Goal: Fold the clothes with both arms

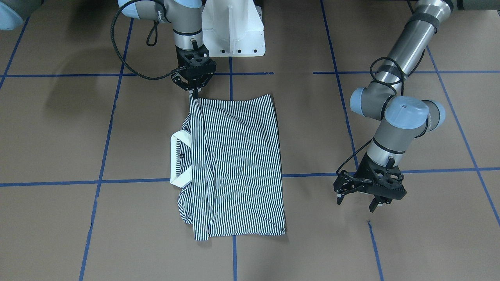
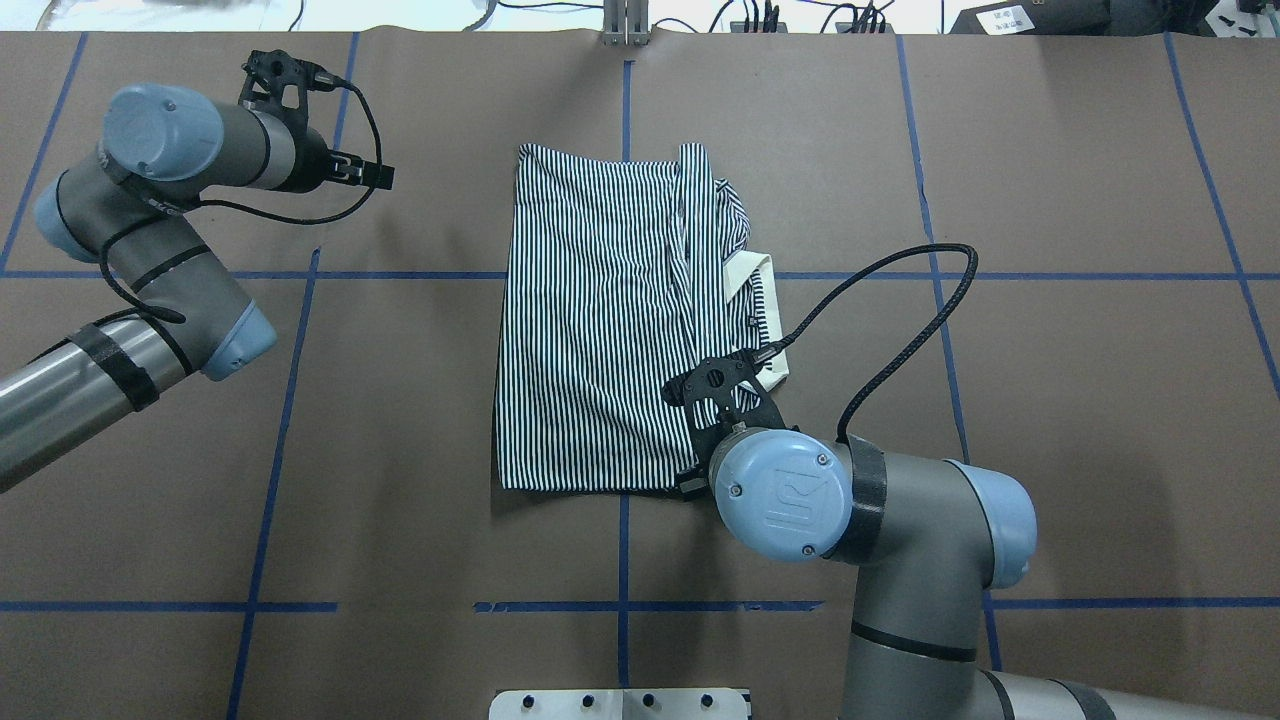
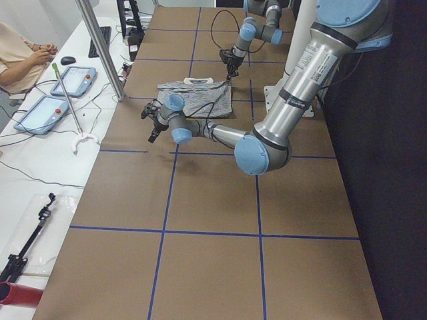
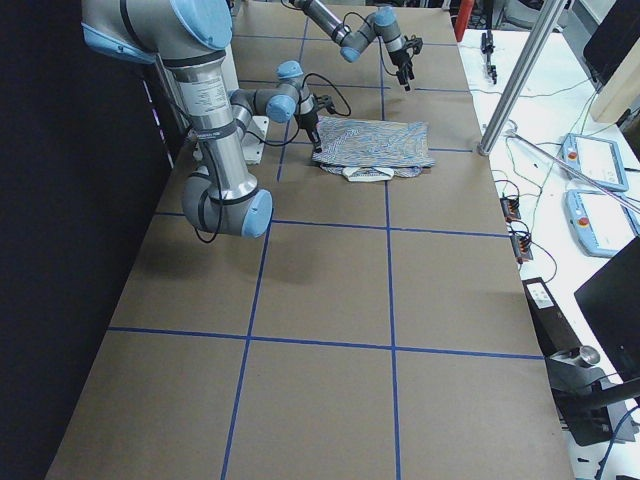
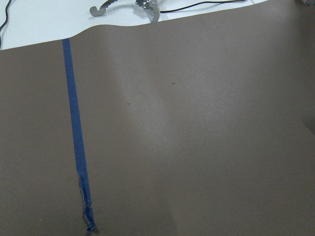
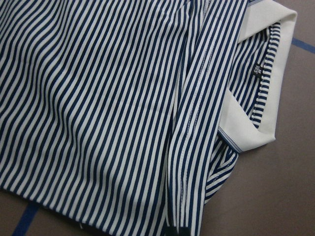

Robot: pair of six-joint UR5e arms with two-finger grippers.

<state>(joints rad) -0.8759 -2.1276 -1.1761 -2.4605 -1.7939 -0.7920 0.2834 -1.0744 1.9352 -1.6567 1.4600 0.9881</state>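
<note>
The striped polo shirt (image 1: 238,164) lies flat on the brown table, folded to a rough rectangle. Its cream collar (image 1: 180,160) sticks out on one long side. My right gripper (image 1: 194,93) is at the shirt's corner nearest the robot's base, fingers closed on a raised strip of the fabric there. In the overhead view the right gripper (image 2: 690,482) is mostly hidden under its own wrist. The right wrist view shows the shirt (image 6: 113,108) and collar (image 6: 248,132) close up, with the fingertips just visible at the bottom edge. My left gripper (image 1: 356,203) hovers open over bare table, well away from the shirt.
Blue tape lines (image 1: 230,78) grid the brown table. The white pedestal base (image 1: 234,31) stands just behind the shirt. Beyond the table's far edge are a metal pole (image 3: 100,47), control pendants (image 3: 43,110), cables and a seated person (image 3: 20,57).
</note>
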